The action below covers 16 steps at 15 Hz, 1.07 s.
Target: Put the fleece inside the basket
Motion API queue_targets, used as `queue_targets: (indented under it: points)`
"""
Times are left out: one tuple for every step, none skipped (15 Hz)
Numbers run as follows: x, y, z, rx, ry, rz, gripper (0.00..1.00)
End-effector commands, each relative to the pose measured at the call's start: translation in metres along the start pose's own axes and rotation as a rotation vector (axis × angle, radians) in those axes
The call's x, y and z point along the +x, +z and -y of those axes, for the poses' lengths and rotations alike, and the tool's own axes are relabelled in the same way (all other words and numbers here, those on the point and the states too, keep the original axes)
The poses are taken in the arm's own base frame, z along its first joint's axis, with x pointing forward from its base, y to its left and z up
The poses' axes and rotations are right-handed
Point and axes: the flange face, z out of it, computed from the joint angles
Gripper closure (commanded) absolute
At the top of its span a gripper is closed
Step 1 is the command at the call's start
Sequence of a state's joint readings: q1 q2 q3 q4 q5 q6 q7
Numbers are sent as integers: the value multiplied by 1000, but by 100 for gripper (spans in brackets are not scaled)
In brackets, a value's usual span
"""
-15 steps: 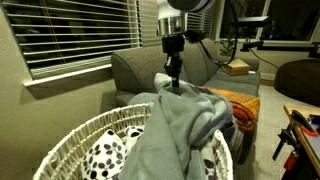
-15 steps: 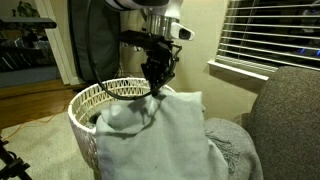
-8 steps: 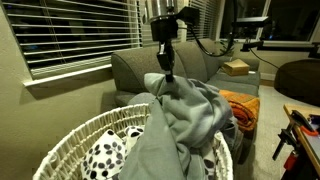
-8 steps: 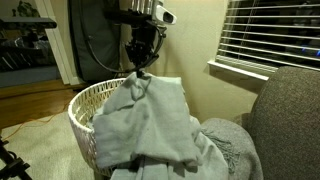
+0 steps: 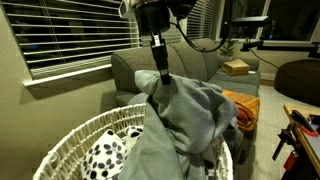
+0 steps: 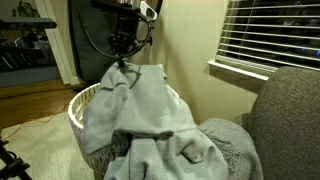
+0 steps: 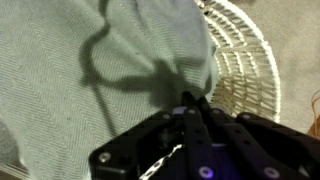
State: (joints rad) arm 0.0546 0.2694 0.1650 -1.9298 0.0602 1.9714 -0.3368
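Note:
The light grey fleece (image 5: 185, 125) hangs in wrinkled folds from my gripper (image 5: 163, 76), which is shut on its top. It drapes over the rim of the white woven basket (image 5: 75, 135). In an exterior view the gripper (image 6: 122, 63) holds the fleece (image 6: 140, 110) above the basket (image 6: 76, 105), and the cloth covers most of it. In the wrist view the fleece (image 7: 90, 60) fills the left side, the basket's weave (image 7: 245, 60) shows at the right, and my jaws (image 7: 190, 103) are pressed together on the fabric.
A white black-spotted cloth (image 5: 105, 155) lies inside the basket. An orange blanket (image 5: 240, 105) lies on the grey sofa (image 5: 135, 68) behind. Window blinds (image 5: 70, 35) hang behind the sofa. A sofa arm (image 6: 290, 120) stands close to the basket.
My gripper has carried the fleece's top higher and sideways, farther over the basket. More of the fleece hangs over the basket's rim and opening than before.

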Motion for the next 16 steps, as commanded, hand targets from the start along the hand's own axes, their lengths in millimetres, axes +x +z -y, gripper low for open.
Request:
queue_targets:
  points:
    - [12, -10, 27, 25, -119, 36, 98]
    - [16, -12, 35, 22, -149, 47, 98]
    - [19, -13, 41, 18, -171, 54, 98]
    - [23, -15, 46, 15, -192, 64, 98]
    - [27, -16, 49, 14, -211, 73, 98]
    - [32, -17, 51, 15, -226, 81, 98]
    - [36, -18, 53, 14, -241, 91, 98]
    - [41, -19, 55, 12, -257, 99, 98]
    - [46, -18, 57, 12, -275, 109, 98]
    - [51, -18, 61, 13, -292, 118, 98]
    - [56, -16, 63, 14, -308, 126, 98]
    - [60, -15, 66, 15, -324, 134, 98]
    - [64, -14, 68, 16, -340, 140, 98]
    - [69, -12, 71, 19, -355, 147, 98]
    - [71, -10, 74, 11, -358, 158, 71]
    - [73, -9, 75, 4, -362, 166, 69]
